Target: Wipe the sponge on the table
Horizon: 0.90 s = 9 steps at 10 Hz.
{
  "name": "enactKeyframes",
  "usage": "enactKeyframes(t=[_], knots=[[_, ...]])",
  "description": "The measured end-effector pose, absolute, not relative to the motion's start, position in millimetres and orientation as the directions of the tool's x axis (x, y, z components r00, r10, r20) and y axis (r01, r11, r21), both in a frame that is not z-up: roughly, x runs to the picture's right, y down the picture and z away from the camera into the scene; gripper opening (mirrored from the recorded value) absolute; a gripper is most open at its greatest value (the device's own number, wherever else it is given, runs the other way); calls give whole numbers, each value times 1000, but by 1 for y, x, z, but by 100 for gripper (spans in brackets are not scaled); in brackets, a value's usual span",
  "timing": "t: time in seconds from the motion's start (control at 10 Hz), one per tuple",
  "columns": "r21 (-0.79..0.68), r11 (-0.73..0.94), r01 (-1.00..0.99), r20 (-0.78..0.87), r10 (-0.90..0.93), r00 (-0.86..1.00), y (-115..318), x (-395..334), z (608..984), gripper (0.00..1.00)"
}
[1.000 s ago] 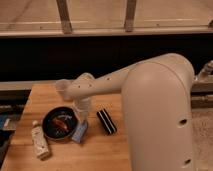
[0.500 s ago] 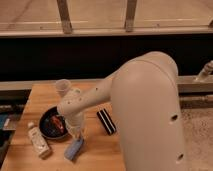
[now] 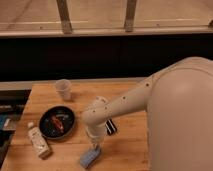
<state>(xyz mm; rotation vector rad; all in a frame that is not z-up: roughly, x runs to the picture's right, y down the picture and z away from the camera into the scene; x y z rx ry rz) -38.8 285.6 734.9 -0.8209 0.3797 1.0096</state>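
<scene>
The light-blue sponge (image 3: 89, 158) lies on the wooden table (image 3: 127, 150) near its front edge, right of the middle. My gripper (image 3: 94, 146) points straight down from the white arm and meets the sponge's upper end, shut on it. The wrist covers the fingers themselves. The sponge's lower end rests tilted on the wood.
A black pan (image 3: 57, 123) holding something red sits left of the gripper. A whitish bottle (image 3: 39, 142) lies at the front left. A clear cup (image 3: 63, 89) stands at the back left. A black striped block (image 3: 111, 127) peeks out behind the arm.
The gripper and sponge slid from beside the pan toward the front edge, then to the right. The arm's elbow swung right with them.
</scene>
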Motion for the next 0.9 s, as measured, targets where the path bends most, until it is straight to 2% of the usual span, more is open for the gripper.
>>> enactKeyframes(t=[0.2,0.5,0.9], knots=[[-418,254,-872,-636,604,480,275,-17,744,0],[-409,258,-875,-631,613,476,234,-16,768,0],[-426,296,-855,-613,601,513,185,-48,796,0]])
